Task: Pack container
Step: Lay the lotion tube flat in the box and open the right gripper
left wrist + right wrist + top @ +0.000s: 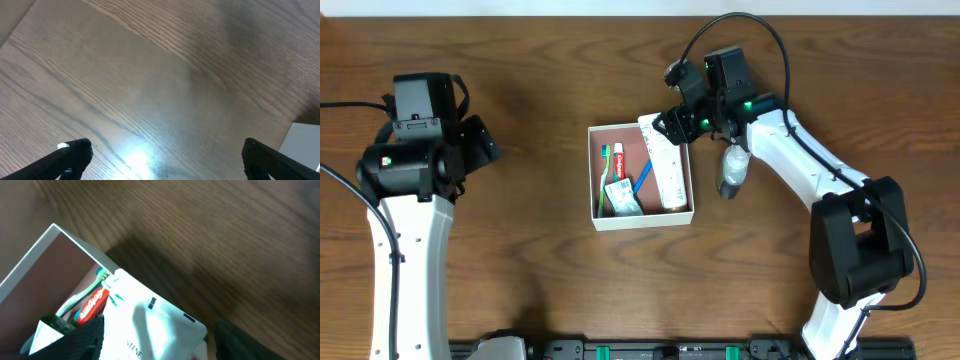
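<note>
The left gripper (165,151) hangs over bare table (150,60), well apart from the work, its fingers spread as wide as they go and holding nothing.

The container (640,219) sits mid-table between the two arms, flat on the wood. In it, from the left, lie a green toothbrush (606,176), a red toothpaste tube (620,166) and a long white packet (667,172) along the right wall. The packet's far end rides up over the far right corner of the rim, so it is not fully in.

The right gripper (672,124) is at that raised end with a finger on either side of the packet. I cannot tell whether they are pinching it or only straddling it. Just right of the container a small clear bottle (732,170) lies on the table, not packed yet.

The container looks like thin card — light, likely to skid on the smooth wood and to bow if a wall is squeezed mid-span. A hold on the rim close to a corner should be stiffest. The packet looks flat and a little slick — best pinched across its width near the end.
</note>
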`<state>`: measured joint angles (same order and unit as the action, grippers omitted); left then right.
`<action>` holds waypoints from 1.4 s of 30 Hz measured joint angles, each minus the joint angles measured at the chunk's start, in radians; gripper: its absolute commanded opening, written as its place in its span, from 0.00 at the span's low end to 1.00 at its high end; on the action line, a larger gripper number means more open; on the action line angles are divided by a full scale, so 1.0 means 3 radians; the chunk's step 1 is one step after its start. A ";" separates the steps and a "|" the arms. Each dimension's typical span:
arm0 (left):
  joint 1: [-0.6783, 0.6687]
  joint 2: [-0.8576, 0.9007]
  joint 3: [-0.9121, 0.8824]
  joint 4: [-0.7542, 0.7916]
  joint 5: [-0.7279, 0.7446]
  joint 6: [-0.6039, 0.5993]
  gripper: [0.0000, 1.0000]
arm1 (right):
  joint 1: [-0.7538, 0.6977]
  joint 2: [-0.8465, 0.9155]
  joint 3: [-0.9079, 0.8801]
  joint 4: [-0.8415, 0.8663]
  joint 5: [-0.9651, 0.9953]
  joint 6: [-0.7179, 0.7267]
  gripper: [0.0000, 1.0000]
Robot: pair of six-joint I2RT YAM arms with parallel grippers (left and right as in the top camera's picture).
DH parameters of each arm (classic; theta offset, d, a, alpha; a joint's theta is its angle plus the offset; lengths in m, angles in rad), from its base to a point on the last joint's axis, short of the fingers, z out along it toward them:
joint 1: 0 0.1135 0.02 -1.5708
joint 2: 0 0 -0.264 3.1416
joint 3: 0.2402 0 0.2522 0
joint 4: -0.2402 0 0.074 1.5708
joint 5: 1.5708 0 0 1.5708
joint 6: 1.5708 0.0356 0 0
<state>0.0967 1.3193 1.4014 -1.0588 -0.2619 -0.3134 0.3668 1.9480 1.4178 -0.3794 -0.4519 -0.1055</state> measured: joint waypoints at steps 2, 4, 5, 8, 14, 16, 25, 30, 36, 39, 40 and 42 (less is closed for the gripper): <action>0.0000 0.0000 0.0000 0.0000 0.0000 0.0000 0.98 | 0.0000 0.0000 0.0000 0.0010 -0.0023 0.0010 0.58; 0.0000 0.0000 0.0000 -0.0001 0.0000 0.0000 0.98 | 0.0000 0.0000 0.0000 0.0008 -0.0042 0.0022 0.52; 0.0000 0.0000 0.0000 -0.0001 0.0000 0.0000 0.98 | 0.0000 0.0000 0.0000 0.0003 -0.0056 0.0032 0.51; 0.0000 0.0000 0.0000 -0.0001 0.0000 0.0000 0.98 | 0.0000 0.0000 0.0000 -0.0011 -0.0092 0.0041 0.54; 0.0000 0.0000 0.0000 0.0000 0.0000 0.0000 0.98 | 0.0000 0.0000 0.0000 -0.0015 -0.0098 0.0055 0.73; 0.0000 0.0000 0.0000 0.0000 -0.0001 0.0000 0.98 | 0.0000 0.0000 0.0000 -0.0011 -0.0070 0.0058 0.75; 0.0000 0.0000 0.0000 0.0000 0.0000 0.0000 0.98 | 0.0000 0.0070 0.0000 0.0139 -0.0018 0.0067 0.68; 0.0000 0.0000 0.0000 -0.0001 0.0000 0.0000 0.98 | 0.0000 0.0174 0.0000 0.0168 -0.0081 0.0080 0.51; 0.0000 0.0000 0.0000 -0.0001 0.0000 0.0000 0.98 | 0.0000 0.0175 0.0000 0.0201 -0.0123 0.0104 0.25; 0.0000 0.0000 0.0000 -0.0001 0.0000 0.0000 0.98 | 0.0000 0.0175 0.0000 0.0253 -0.0146 0.0106 0.13; 0.0000 0.0000 0.0000 0.0000 0.0000 0.0000 0.98 | 0.0000 0.0175 0.0000 0.0270 -0.0153 0.0108 0.10; 0.0000 0.0000 0.0000 -0.0001 0.0000 0.0000 0.98 | 0.0000 0.0175 0.0001 0.0298 -0.0163 0.0122 0.01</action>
<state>0.0967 1.3193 1.4014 -1.0592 -0.2619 -0.3134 0.3668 2.0006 1.4181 -0.2901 -0.5007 -0.0689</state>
